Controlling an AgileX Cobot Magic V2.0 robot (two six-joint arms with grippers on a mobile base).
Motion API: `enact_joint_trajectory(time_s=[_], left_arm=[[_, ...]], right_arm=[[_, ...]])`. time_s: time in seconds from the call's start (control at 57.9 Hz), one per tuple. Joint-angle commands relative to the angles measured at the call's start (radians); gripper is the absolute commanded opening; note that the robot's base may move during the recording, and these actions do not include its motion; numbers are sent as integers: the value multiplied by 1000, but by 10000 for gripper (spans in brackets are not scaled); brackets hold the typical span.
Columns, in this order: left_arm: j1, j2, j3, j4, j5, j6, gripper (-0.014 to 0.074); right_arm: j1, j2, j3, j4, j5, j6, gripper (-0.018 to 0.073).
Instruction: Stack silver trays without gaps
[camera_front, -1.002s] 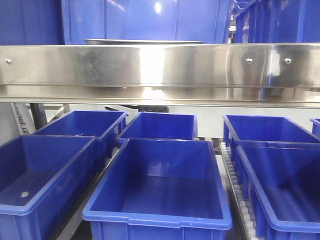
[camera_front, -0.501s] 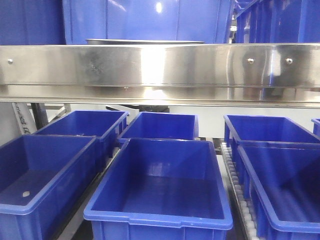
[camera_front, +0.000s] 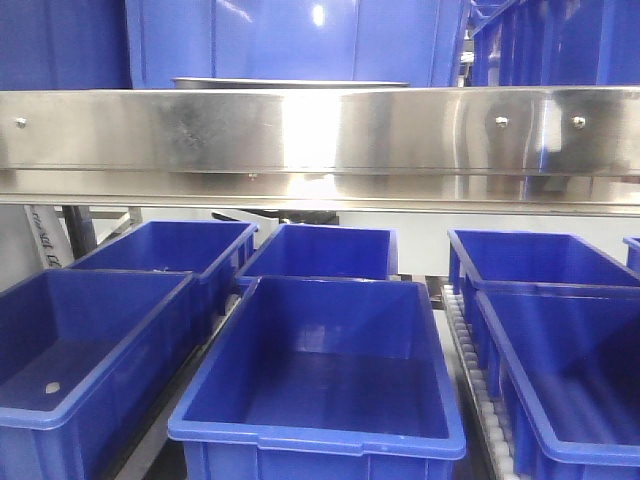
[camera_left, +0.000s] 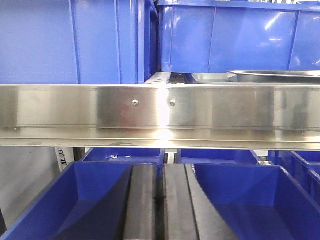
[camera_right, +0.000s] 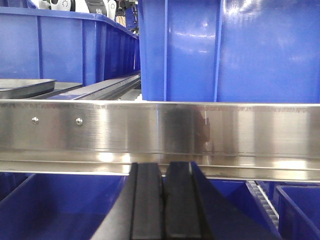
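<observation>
Here, the silver trays (camera_left: 272, 76) rest on the upper shelf, only their rolled rims showing above the long riveted steel rail (camera_front: 320, 130) that fronts it. In the left wrist view two rims appear at the right, one lying higher than the other and partly over it, so the pair does not look fully nested; how they actually sit cannot be told from this low angle. The front view shows a single thin rim line (camera_front: 290, 83) left of centre, with tall blue crates (camera_front: 300, 40) close behind.

Both arms are held low, below the rail and well apart from the trays. The left gripper (camera_left: 159, 200) and the right gripper (camera_right: 162, 200) each show their dark pads pressed together, holding nothing. Beneath them, open blue bins (camera_front: 320, 360) fill the lower level.

The risk from here is judged to be the rail: an arm rising toward the shelf could strike its edge. A closed claw could also shove a slick tray back against the crates, or skew one rim across the other, leaving a gap.
</observation>
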Motion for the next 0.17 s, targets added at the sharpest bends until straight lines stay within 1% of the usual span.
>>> enact_joint_trajectory(time_s=[0.0, 0.155], left_arm=[[-5, -5, -2, 5, -20, 0, -17], [-5, -5, -2, 5, -20, 0, -17]], right_arm=[[3, -4, 1, -10, -16, -1, -78], [3, -4, 1, -10, -16, -1, -78]])
